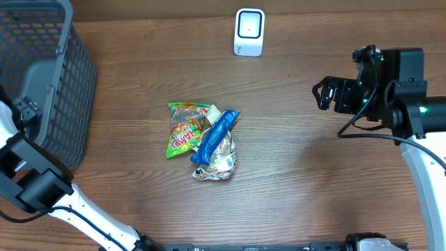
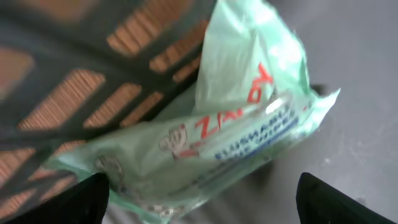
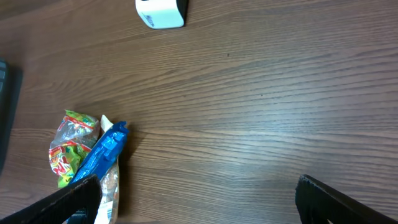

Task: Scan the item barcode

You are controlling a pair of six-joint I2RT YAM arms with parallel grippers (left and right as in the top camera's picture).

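Nearest, the left pincer (image 2: 202,202) gapes wide, gripping nothing, just short of the pale green wipes pack (image 2: 236,124) that lies against the mesh wall inside the basket (image 1: 63,77). The right pincer (image 3: 199,202) is equally wide and empty, over the desk (image 1: 300,181). Mid-desk, a green snack bag (image 1: 182,131) and a blue packet (image 1: 214,136) sit heaped together. Farthest back stands the white scanner (image 1: 249,32).

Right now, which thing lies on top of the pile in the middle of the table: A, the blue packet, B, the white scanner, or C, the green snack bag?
A: the blue packet lies slantwise over the pale bag, overlapping the edge of the green snack bag.
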